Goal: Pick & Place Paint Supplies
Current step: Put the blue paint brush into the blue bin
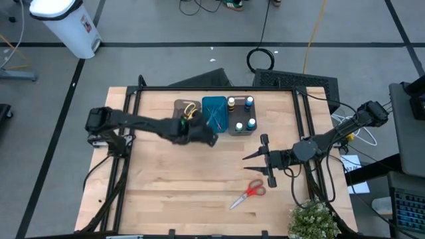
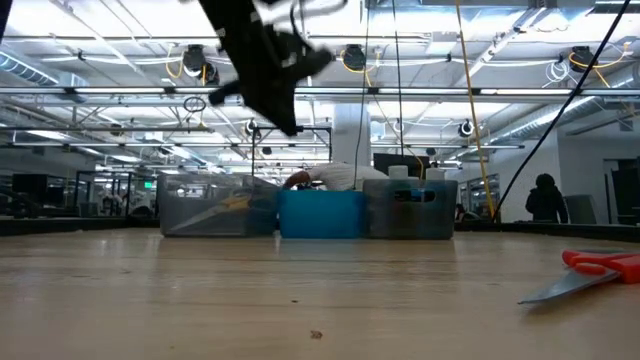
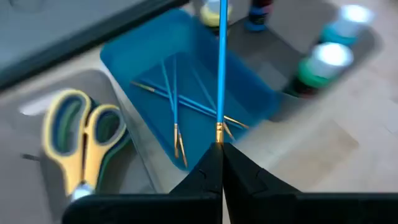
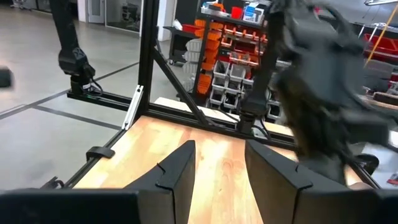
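Note:
My left gripper [image 3: 221,149] is shut on a thin blue brush [image 3: 222,68] and hovers over the blue tray [image 3: 134,53], which holds several more blue brushes [image 3: 176,106]. Yellow-handled scissors [image 3: 81,134] lie in the grey tray beside it. Coloured bottles with white tops [image 3: 328,59] stand in the other grey tray [image 1: 242,126]. Red-handled scissors [image 1: 249,194] lie flat on the table near its front edge. My right gripper [image 1: 255,162] is open above the wood between the bottle tray and the red scissors, touching nothing. My left gripper pinches the blue brush between its two fingertips at the gold ferrule end [image 3: 219,132]. The blue handle runs straight on ahead of the fingers, roughly in line with them. The brush is lifted clear, above the blue tray.
The three trays stand in a row at the table's far edge [image 2: 320,212]. A potted plant [image 1: 312,222] sits at the near right corner. Bare wood [image 1: 179,186] spreads across the table's middle and near left.

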You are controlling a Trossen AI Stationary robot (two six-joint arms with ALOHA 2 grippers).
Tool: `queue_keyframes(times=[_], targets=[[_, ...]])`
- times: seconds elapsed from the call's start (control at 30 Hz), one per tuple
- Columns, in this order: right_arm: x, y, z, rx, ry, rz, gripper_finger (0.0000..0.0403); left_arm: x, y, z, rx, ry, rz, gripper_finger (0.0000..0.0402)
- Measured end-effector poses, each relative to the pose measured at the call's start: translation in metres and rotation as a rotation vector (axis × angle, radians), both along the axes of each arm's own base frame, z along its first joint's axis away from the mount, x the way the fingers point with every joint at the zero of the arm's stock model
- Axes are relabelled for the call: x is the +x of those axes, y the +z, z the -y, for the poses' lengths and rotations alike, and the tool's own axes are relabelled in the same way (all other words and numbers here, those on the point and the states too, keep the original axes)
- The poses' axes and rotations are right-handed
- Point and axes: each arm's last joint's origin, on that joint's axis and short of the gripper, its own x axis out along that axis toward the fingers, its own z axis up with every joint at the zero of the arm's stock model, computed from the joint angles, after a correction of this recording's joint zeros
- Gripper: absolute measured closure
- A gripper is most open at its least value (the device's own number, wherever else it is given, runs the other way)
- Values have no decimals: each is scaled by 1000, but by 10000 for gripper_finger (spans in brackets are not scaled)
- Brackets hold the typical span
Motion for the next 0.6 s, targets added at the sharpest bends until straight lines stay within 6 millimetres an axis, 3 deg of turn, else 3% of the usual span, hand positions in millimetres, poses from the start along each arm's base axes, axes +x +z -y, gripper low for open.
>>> queue_keyframes(times=[0.13,0.23,0.6], targets=[[-2,0,-3,0,14,0,273,0,-27,-35,-129,34,106,401],[-2,0,-4,1,19,2,273,-4,-44,-47,-182,56,175,401],[-2,0,-4,2,17,4,273,-5,-55,-48,-201,71,188,401]])
